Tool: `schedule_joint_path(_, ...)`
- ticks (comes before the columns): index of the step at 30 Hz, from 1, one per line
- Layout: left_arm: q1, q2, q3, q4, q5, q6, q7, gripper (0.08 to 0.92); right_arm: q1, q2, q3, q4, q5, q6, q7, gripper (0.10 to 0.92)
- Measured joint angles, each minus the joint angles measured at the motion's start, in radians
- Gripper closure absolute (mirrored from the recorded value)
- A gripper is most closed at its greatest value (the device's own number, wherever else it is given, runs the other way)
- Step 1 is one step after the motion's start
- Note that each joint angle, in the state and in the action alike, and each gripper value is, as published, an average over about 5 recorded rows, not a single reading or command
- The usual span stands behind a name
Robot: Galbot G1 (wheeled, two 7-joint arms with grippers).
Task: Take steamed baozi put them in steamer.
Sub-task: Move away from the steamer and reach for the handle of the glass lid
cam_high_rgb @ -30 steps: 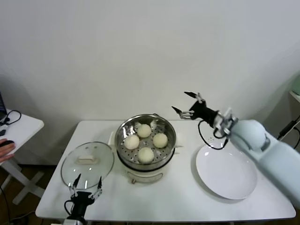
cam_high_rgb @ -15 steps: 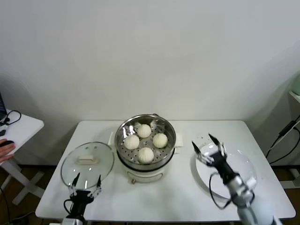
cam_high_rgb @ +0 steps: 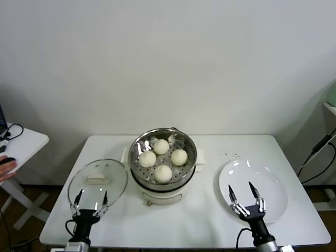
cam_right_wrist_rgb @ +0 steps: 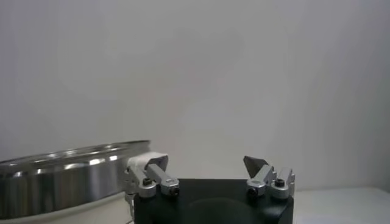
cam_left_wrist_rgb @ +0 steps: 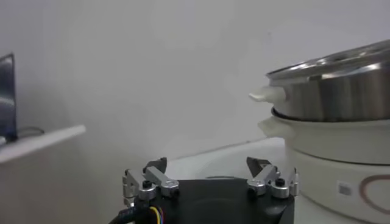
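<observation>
A: From the head view, what sits on the white tabletop (cam_high_rgb: 205,220)?

B: In the middle, the steamer (cam_high_rgb: 163,164): a round, shiny steel pot with a perforated floor on a cream base with side handles. Inside lie the four steamed baozi (cam_high_rgb: 163,173), smooth, off-white, dome-shaped, set in a diamond and close together. To the robot's left a round glass lid (cam_high_rgb: 97,185) with a cream handle lies flat; to its right is a flat, glossy white plate (cam_high_rgb: 268,184), bare.

A: And the hands?

B: The left hand (cam_high_rgb: 90,200) hangs at the near edge over the lid's rim, its thin metal fingers spread apart and holding nothing. The right hand (cam_high_rgb: 244,192) is at the near edge over the plate, fingers likewise spread and empty.

A: The left wrist view?

B: The left hand (cam_left_wrist_rgb: 208,170) shows two short metal fingertips standing wide on a black body. Beyond them rise the steamer's (cam_left_wrist_rgb: 332,115) brushed steel wall, cream handle and cream base.

A: The right wrist view?

B: The right hand (cam_right_wrist_rgb: 207,168) is gaping too. The steamer's (cam_right_wrist_rgb: 61,179) steel rim curves in at one side against a plain wall.
</observation>
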Motion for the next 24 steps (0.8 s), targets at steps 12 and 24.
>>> schedule_joint_path(12, -0.049, 0.025, -0.027, 0.055, 0.450, -0.009, -0.116, 0.177, -0.010, 0.060, -0.017, -0.040, -0.017, 0.066, 0.027, 0.203)
schedule_joint_path(24, -0.159, 0.026, -0.035, 0.209, 0.926, 0.031, -0.299, 0.177, -0.012, 0.078, -0.045, -0.078, -0.012, 0.105, 0.046, 0.203)
